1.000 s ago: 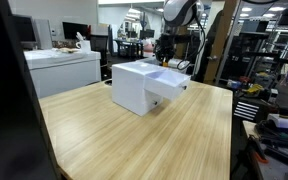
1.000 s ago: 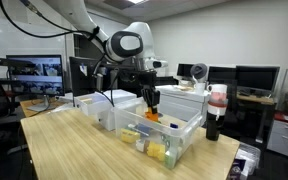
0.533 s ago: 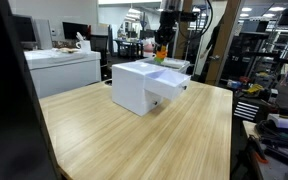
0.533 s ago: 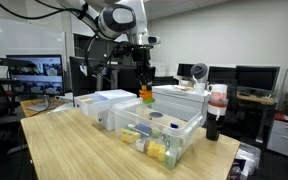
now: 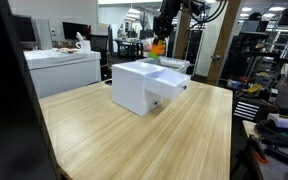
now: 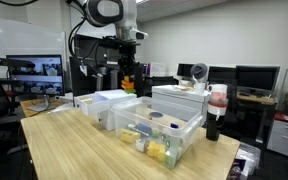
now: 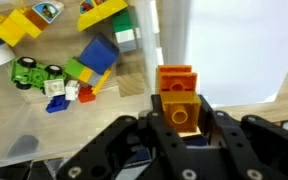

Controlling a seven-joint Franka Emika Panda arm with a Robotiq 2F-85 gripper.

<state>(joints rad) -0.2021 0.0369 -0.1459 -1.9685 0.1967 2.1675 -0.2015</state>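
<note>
Right now I hold the gripper high above the white drawer box, near the far edge of the table. Its jaws are partly closed and pinch an orange block between the fingers. Below it stands the clear bin; the wrist view shows a green tractor and loose bricks inside.

Orange block: lower part hidden between my fingers. My gripper: base cut by bottom edge. Yellow block: cut by top edge. In exterior view, white box hides drawer contents.
</note>
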